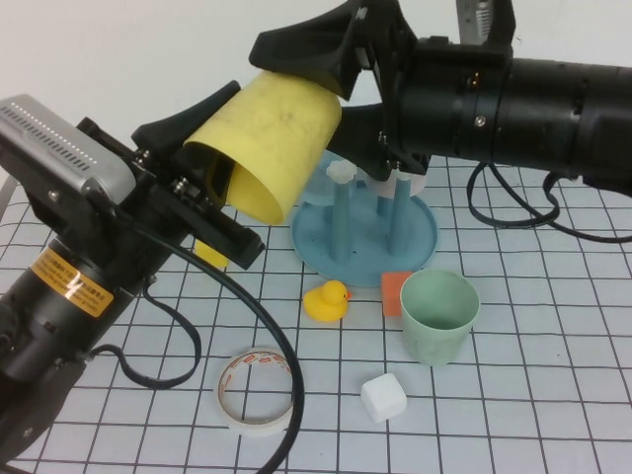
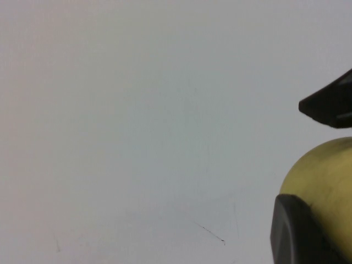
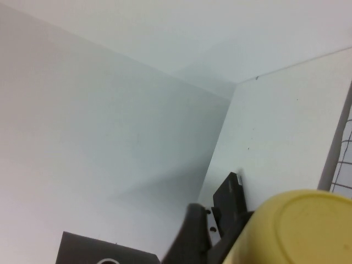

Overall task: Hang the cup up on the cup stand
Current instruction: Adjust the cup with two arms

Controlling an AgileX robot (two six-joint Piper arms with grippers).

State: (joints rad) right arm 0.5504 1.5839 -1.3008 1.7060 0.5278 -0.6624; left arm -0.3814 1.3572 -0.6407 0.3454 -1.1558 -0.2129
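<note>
From the high view, the yellow cup (image 1: pixel 272 143) is held in the air, lying on its side with its open mouth turned toward the robot's left and near side, above the back left of the table. The left gripper (image 1: pixel 212 163) pinches the cup at its rim, one finger on the outside, the other reaching into the mouth. The right gripper (image 1: pixel 336 79) meets the cup at its closed end; one black finger lies over the top of the base, another passes beneath it, but it is open and does not clasp the cup yet. Just below stands the cup stand (image 1: pixel 365 232), a round blue tray with upright posts and white caps, nothing hanging on it. The pale green cup (image 1: pixel 439 316) stands upright near the stand, and looks empty. Beside it lie an orange block (image 1: pixel 394 292), a rubber duck (image 1: pixel 327 299), a white cube (image 1: pixel 383 397) and a tape roll (image 1: pixel 256 390).

In the left wrist view, the cup's (image 2: pixel 324 187) yellow wall shows between two black fingertips (image 2: pixel 294 234), pressed against it.

In the right wrist view, the cup's (image 3: pixel 297 225) flat base fills the corner, against the black fingers (image 3: pixel 192 236).
</note>
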